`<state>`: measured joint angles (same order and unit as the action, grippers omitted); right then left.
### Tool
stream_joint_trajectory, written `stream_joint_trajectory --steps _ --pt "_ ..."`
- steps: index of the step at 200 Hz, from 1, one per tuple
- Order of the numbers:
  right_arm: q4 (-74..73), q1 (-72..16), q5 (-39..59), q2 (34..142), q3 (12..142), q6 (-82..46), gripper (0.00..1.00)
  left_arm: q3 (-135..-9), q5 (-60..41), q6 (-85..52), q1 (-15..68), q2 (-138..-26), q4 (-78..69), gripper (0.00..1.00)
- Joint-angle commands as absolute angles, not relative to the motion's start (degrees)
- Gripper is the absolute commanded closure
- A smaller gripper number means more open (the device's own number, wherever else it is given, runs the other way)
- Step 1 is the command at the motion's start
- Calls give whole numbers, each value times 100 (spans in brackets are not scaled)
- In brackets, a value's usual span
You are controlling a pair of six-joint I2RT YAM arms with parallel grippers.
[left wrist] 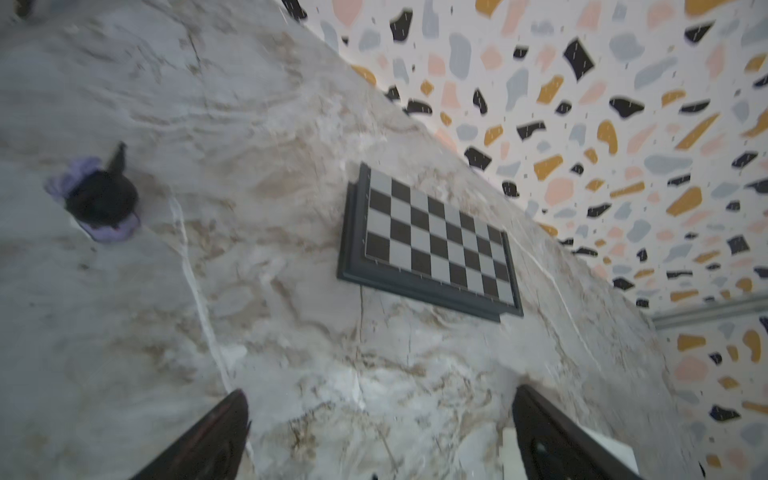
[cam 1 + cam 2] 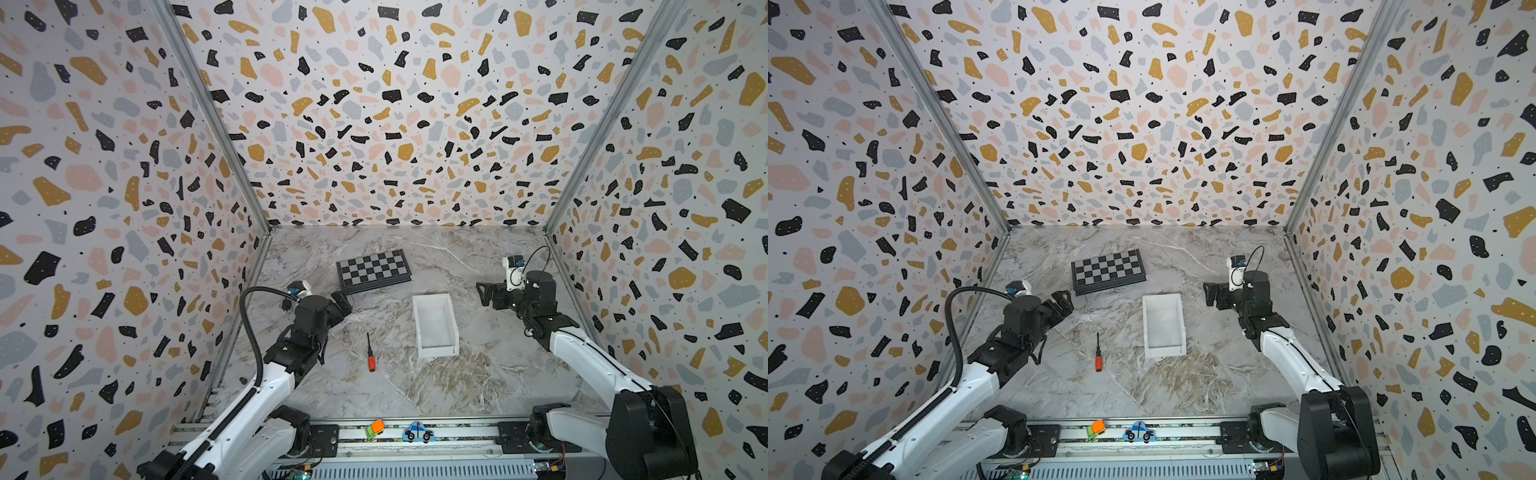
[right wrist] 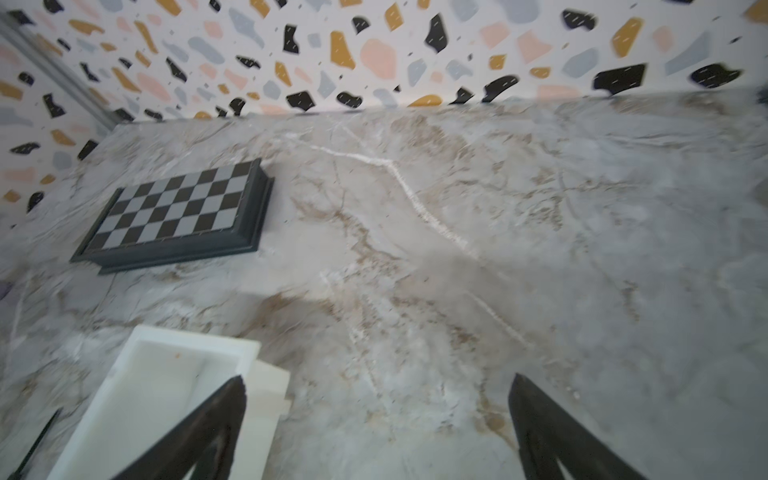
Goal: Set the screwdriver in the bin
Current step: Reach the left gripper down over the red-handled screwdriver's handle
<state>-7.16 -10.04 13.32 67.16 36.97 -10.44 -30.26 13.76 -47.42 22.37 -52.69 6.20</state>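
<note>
**Screwdriver lies nearer the left arm, parallel to the bin**

Starting at the left, we find the left pincer (image 2: pixel 341 302) spread wide and empty. It hovers near the closest corner of the chessboard (image 2: pixel 373 270), and its wrist view shows only bare marble between the fingers. The screwdriver (image 2: pixel 370 353) is not ahead of it. It lies back toward the near rail and a little to the right, beside the left forearm. We judge that the pincer has to draw back and turn downward before it can close on anything.

The screwdriver rests flat on the surface (image 2: pixel 498 374). Its long axis runs near to far, with the orange handle toward the rail and the thin shaft pointing at the far wall. A grip across the handle therefore wants the fingers set left and right of it. There is open marble all round it and nothing touches it.

Just to its right, apart from it, stands the bin (image 2: pixel 417 328). It is empty, and its long sides run almost parallel to the tool. The carry is short, over one low wall.

Further right, the right pincer (image 2: pixel 484 293) is also wide and empty. It hangs beyond the bin's far right corner, with the bin between it and the screwdriver. We judge the left arm the better placed.
</note>
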Motion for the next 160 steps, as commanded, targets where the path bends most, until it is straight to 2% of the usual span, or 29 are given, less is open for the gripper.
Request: stream_joint_trajectory --steps 1,25,68,104,160 --pt "-275 -1037 1408 6561 3791 -1184 1 -3269 1167 -4811 2702 -5761 1394 0" --pt "-170 -1046 1351 6539 3697 -1138 1 -3590 1327 -4559 3277 -6303 1824 0" --pt "52 -1035 1362 6504 3643 -1106 1 -3987 1198 -4271 3701 -7062 2443 0" --pt "174 -884 1434 6461 3589 -1094 1 -4308 1155 -4089 4015 -7501 2943 12" --pt "102 -574 1764 6337 3406 -1187 1 -4464 1160 -4381 4453 -7881 3461 13"
